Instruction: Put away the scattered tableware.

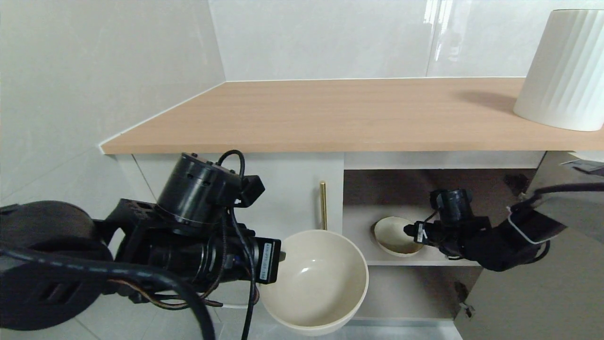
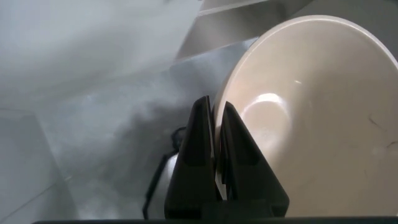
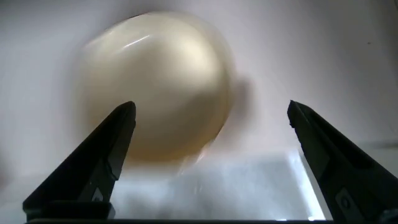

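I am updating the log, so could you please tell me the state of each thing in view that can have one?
Left hand: shut on the rim of the large bowl.
Large bowl: held in the air, empty.
Right hand: open, facing the small bowl.
Small bowl: on the cabinet shelf, ungripped, empty.
Right cabinet door: open.
Left cabinet door: shut.
White ribbed container: upright on the countertop.
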`<state>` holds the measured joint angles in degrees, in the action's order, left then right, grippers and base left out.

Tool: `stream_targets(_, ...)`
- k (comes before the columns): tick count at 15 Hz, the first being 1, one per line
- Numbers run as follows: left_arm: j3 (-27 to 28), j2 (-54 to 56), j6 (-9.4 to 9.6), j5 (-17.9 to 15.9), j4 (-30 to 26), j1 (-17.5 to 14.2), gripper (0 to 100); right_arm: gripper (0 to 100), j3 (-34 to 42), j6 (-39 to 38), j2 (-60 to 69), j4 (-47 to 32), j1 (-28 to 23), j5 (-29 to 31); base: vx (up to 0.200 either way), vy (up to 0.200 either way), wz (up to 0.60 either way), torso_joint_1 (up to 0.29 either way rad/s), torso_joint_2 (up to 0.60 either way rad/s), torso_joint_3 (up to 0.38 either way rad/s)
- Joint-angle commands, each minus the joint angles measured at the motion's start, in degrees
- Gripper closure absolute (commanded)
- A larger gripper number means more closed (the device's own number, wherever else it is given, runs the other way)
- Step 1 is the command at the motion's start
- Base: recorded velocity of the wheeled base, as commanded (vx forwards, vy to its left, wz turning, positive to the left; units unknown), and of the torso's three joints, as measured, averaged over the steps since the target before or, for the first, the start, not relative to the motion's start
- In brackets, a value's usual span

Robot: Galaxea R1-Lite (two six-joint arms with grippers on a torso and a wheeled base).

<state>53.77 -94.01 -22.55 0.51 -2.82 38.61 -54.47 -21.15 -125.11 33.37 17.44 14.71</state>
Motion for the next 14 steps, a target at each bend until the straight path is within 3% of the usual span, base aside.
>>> stream_targets(1, -0.86, -5.65, 0.05, 3.09, 2.29, 2.17, 100, 0, 7.18, 3.05, 18.41, -7.53, 5.67, -3.99, 0.000, 0.000, 0.00, 0.000, 0.00, 0.000)
stream_targets(6, -1.74, -14.44, 0.05, 6.43, 9.50, 7.45, 100, 0, 7.27, 3.05, 32.56, -19.65, 13.23, -4.96, 0.000, 0.000, 0.00, 0.000, 0.00, 0.000)
stream_targets(10, -2.01, -16.20, 0.05, 7.49, 10.90, 8.59, 100, 0, 5.16, 3.13, 35.73, -33.54, 19.91, -5.75, 0.000, 0.000, 0.00, 0.000, 0.00, 0.000)
stream_targets(14, -1.83, -16.46, 0.05, 7.84, 11.08, 8.68, 100, 0, 5.16, 2.69, 29.22, -34.68, 22.81, -6.10, 0.000, 0.000, 0.00, 0.000, 0.00, 0.000)
